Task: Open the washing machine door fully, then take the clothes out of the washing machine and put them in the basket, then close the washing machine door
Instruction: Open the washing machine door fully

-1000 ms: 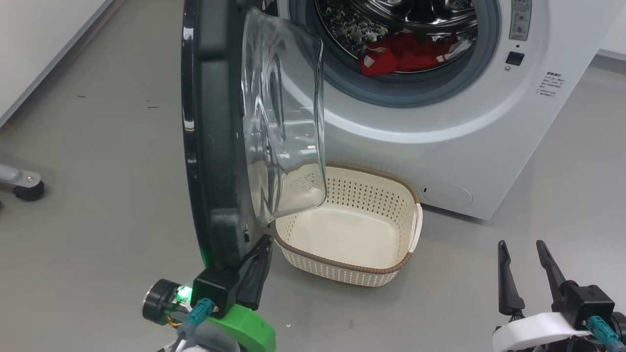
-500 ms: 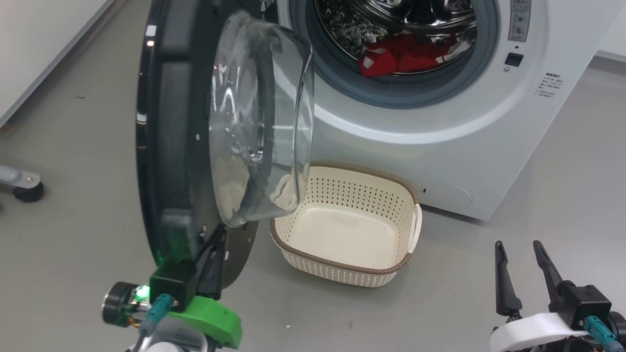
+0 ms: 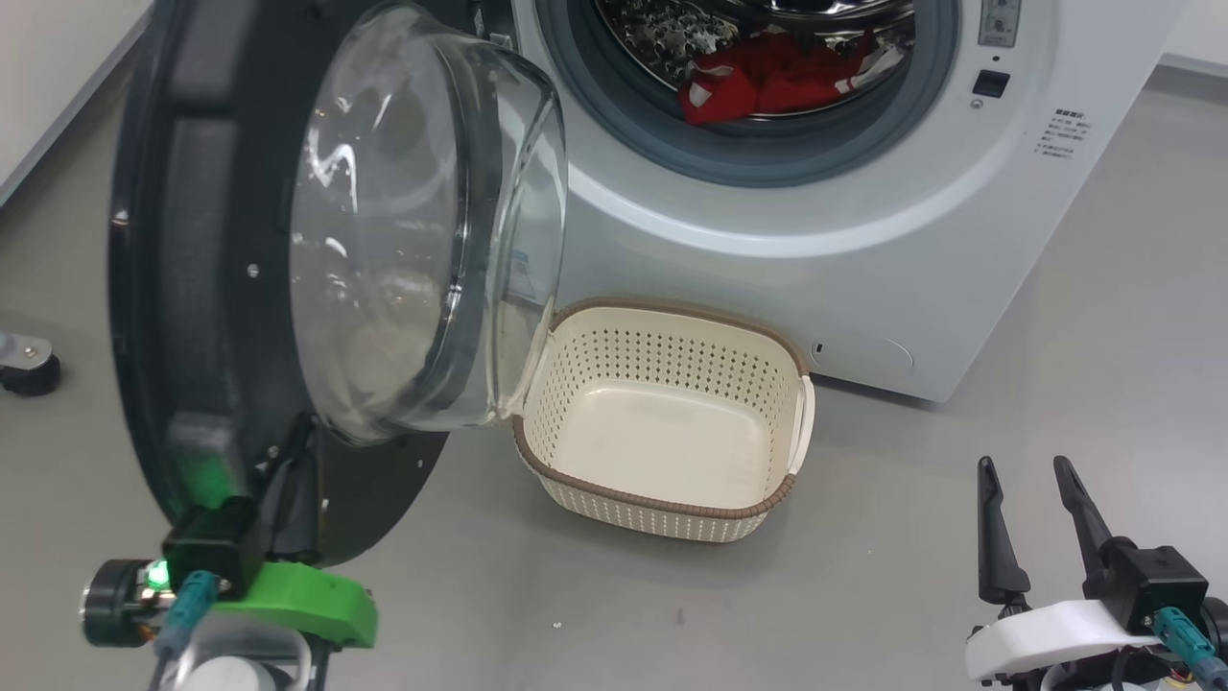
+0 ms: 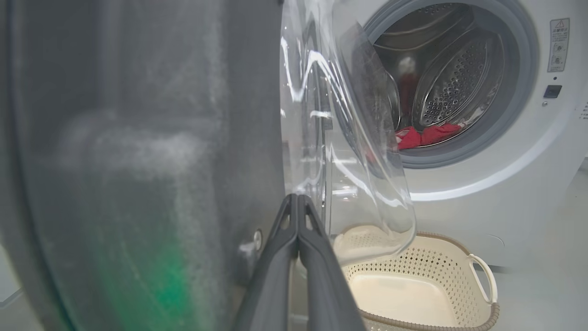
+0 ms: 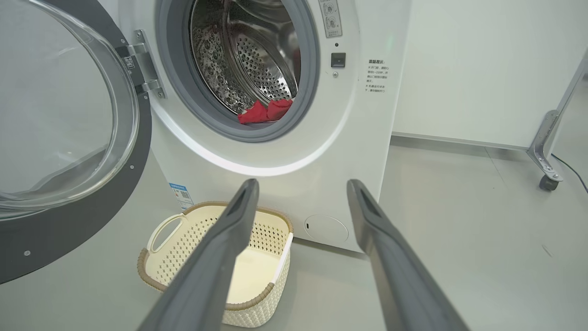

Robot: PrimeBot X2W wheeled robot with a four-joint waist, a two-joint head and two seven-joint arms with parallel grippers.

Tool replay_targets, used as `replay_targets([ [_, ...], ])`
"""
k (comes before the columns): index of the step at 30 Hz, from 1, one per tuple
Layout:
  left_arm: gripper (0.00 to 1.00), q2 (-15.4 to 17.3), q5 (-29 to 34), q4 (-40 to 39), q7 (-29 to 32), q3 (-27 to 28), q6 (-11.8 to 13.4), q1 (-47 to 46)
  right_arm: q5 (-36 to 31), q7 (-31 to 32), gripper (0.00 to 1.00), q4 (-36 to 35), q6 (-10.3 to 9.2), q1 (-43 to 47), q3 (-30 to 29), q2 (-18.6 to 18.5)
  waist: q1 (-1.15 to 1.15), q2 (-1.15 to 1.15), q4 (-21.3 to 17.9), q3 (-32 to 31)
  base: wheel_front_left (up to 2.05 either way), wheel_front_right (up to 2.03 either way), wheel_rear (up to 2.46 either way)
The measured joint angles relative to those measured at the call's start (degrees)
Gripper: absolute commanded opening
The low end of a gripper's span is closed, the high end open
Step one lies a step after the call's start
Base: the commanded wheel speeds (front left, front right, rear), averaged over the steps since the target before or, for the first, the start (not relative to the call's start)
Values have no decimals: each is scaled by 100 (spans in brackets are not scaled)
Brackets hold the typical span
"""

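The washing machine door is swung wide to the left, and its clear glass bowl faces the basket. My left gripper is shut, its tips touching the lower inner face of the door, with nothing between the closed fingers. The white washing machine shows its steel drum, and the red clothes lie at the drum's front lip. On the floor in front of the machine sits the cream basket, empty. My right gripper hangs open at the lower right, well away from the basket and the clothes.
A black caster foot stands on the grey floor at the far left. To the machine's right there is a metal frame leg with a caster beside a white wall panel. Open floor lies between my right gripper and the basket.
The door has swung further open to the left, and my shut left gripper has moved left with it. The head camera has shifted slightly. The right gripper has stayed put.
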Motion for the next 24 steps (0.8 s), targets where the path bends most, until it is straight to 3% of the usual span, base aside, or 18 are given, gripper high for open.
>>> replay_targets([
  [24,0,-103,-1,625,-240,1610,32,-463,-92,0,100,-69,127,-242,-131,-4,0,0,-190,426,0,0,0],
])
